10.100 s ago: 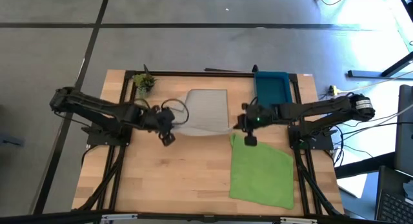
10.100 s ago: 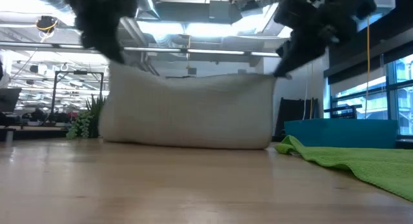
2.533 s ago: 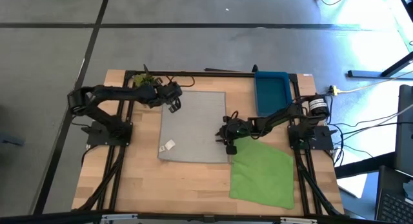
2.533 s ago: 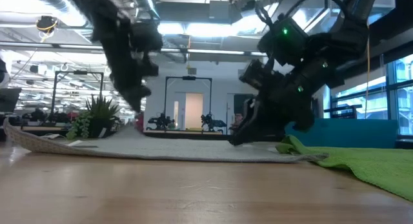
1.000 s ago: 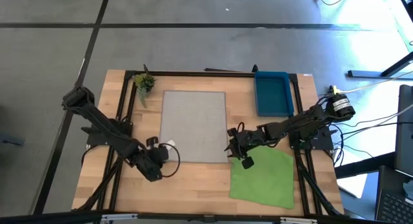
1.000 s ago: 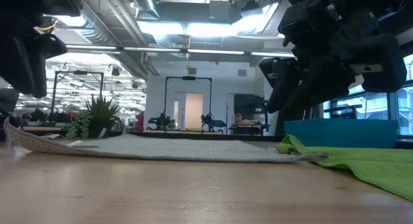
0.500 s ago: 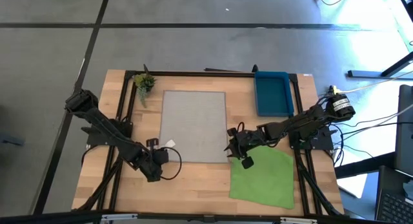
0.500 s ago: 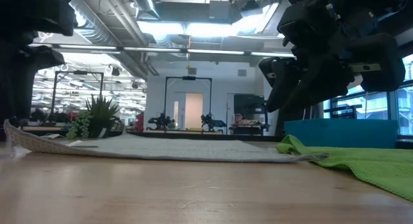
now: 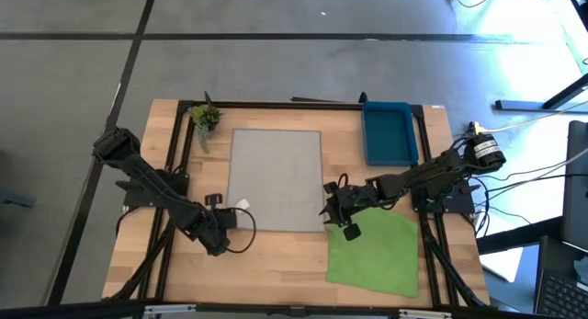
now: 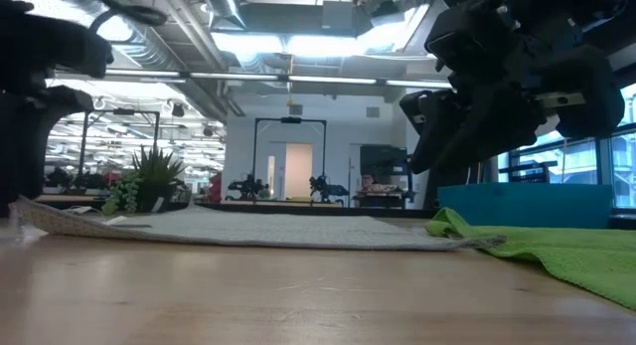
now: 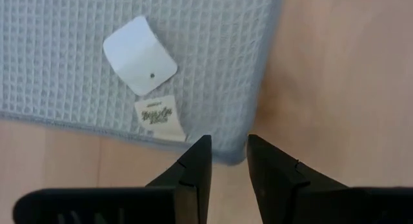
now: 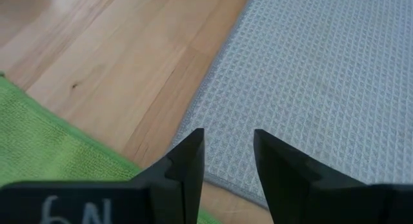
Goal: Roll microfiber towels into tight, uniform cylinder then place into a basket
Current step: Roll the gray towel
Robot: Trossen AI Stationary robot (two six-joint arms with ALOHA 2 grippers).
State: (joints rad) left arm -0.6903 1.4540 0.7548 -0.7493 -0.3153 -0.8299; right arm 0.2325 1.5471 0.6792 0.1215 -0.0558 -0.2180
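The wooden table [image 9: 276, 264] sits on a grey floor, with an open hall behind it in the low view. At far left I have the left gripper [image 11: 224, 161] poised at the near left corner of the grey towel [image 9: 276, 179], fingers slightly parted and holding nothing, just beside the white tag [image 11: 140, 55]. The grey towel lies flat at centre, its near edge lifting a little off the wood. The right gripper [image 12: 227, 161] hangs over that towel's near right corner, fingers also apart and empty. Further right, the green towel [image 9: 372, 250] lies spread near the front and the blue basket [image 9: 386, 131] at the rear. I judge the cloth light, limp and slightly grippy; I would pinch both near corners at the hem.
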